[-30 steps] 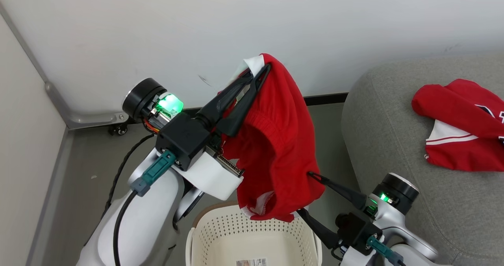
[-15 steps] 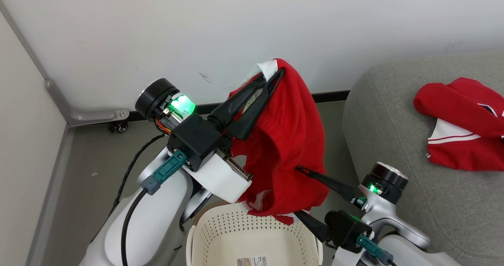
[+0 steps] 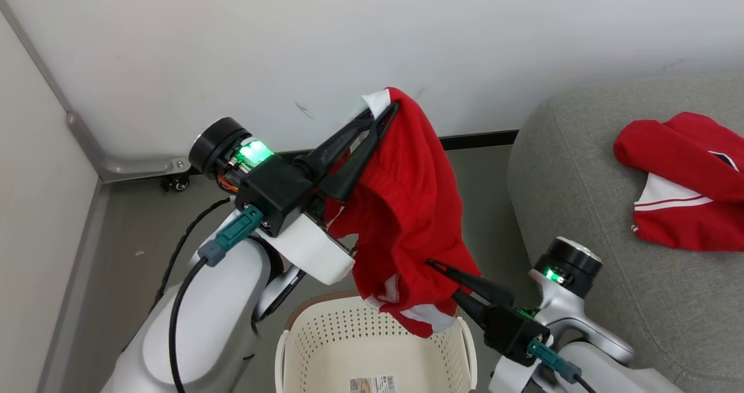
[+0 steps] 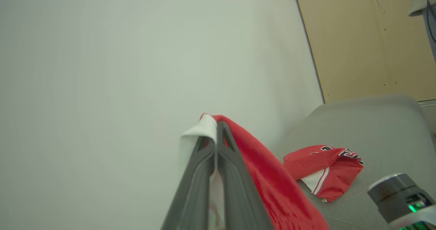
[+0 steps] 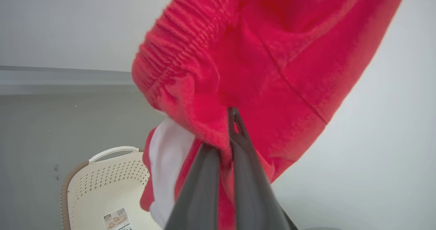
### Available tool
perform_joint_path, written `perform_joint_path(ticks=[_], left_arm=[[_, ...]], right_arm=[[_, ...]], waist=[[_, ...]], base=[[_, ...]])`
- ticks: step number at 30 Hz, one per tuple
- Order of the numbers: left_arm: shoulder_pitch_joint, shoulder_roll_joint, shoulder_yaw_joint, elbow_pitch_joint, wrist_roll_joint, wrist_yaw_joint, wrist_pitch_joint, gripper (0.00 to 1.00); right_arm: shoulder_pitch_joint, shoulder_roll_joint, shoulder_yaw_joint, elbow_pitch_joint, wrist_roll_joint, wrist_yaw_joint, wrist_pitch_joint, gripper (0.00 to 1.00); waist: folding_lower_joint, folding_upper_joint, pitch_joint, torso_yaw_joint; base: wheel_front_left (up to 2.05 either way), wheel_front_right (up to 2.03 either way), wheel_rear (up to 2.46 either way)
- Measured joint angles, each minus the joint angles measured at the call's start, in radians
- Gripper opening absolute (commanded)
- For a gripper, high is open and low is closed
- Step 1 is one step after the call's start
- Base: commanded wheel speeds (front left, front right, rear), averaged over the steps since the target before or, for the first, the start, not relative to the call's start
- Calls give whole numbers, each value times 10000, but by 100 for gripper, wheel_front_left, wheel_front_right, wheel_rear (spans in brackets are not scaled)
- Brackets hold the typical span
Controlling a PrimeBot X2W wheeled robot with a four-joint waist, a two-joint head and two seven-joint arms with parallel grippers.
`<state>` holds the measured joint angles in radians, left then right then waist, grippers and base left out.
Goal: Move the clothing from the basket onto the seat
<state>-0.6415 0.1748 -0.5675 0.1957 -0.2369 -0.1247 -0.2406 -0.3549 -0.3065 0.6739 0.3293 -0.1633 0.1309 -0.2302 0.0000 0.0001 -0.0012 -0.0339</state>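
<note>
Head view: the left gripper [image 3: 384, 109] is pinching the white-trimmed edge of a red ribbed-waist garment [image 3: 407, 207], holding it high above the perforated laundry basket [image 3: 325, 335]. The right gripper [image 3: 444, 277] is meeting its lower fold. A red lettered jersey [image 3: 680, 195] is lying on the grey seat [image 3: 581, 218].

Left wrist view: that gripper's fingers are pressing together on the trim.

Right wrist view: its fingers are clamping a bunch of red fabric.

The white hem is dangling beside the basket rim and could snag there on the swing toward the seat, and the thin pinch on the trim might slip.
</note>
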Motion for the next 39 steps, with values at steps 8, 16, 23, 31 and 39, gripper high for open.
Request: perform_joint_path(ticks=[8, 16, 23, 31, 39], left_arm=[[353, 282, 353, 1066, -435, 0, 119, 0], [833, 382, 516, 1751, -742, 0, 123, 0], [1224, 339, 545, 2121, -1218, 0, 121, 34], [1598, 428, 21, 2318, -1705, 0, 221, 100], [2081, 727, -150, 2431, -2199, 0, 301, 100]], right_arm=[[76, 236, -794, -190, 686, 0, -88, 0], [697, 738, -1691, -688, 2094, 0, -174, 0], [935, 895, -2564, -1074, 2886, 0, -174, 0], [1218, 970, -3708, -1634, 3478, 0, -176, 0], [1288, 777, -4878, -2270, 3379, -2, -176, 0]], waist=[[0, 0, 38, -155], [0, 0, 49, -390], [0, 0, 23, -562], [0, 0, -26, -677], [0, 0, -34, -753]], base=[[0, 0, 0], [0, 0, 0], [0, 0, 0], [0, 0, 0], [0, 0, 0]])
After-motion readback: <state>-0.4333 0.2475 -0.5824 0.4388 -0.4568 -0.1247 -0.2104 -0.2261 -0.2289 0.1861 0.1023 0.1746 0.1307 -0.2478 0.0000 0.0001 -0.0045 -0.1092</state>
